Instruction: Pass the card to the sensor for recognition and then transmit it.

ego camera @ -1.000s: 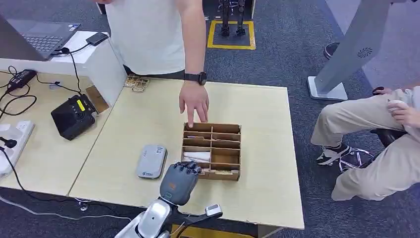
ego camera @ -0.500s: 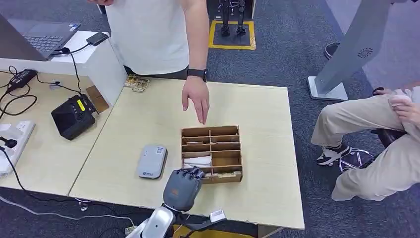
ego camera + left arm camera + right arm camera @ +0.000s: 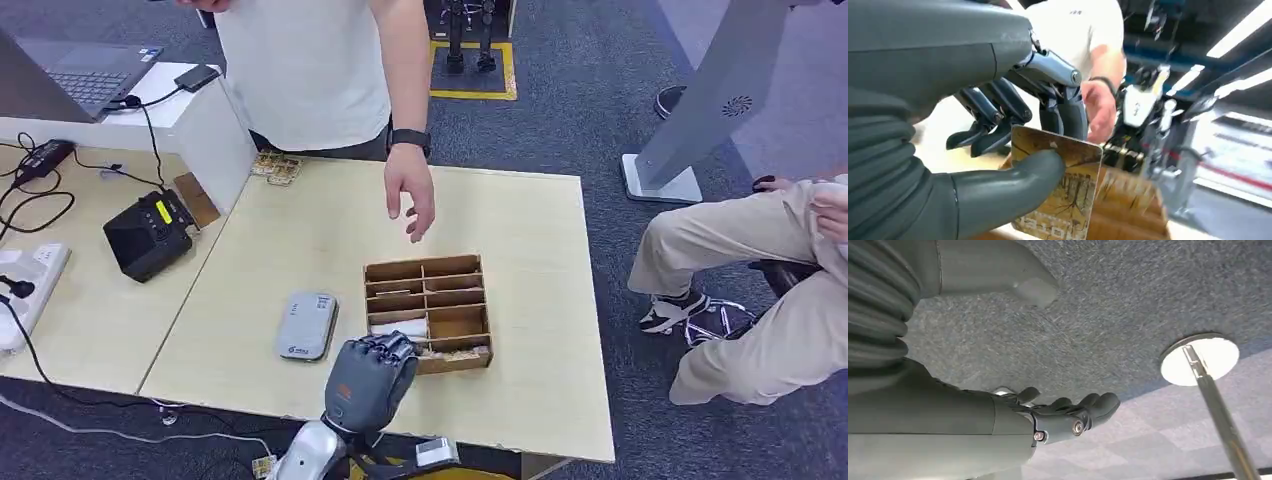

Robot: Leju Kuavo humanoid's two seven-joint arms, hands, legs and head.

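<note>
Left hand (image 3: 368, 378): dark grey casing, orange marking, silver forearm. Right hand (image 3: 1048, 415): grey ribbed cover, dark fingers, bright screw heads.

Sensor (image 3: 307, 325) lies on table (image 3: 540, 300), left of box (image 3: 429, 310).

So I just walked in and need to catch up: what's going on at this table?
The robot's left hand pinches a card between thumb and fingers at the near edge of the wooden divider box. The grey card sensor lies beside the box, not yet reached. A person's hand hovers above the table beyond the box. The right hand hangs over the carpet, holding nothing.
</note>
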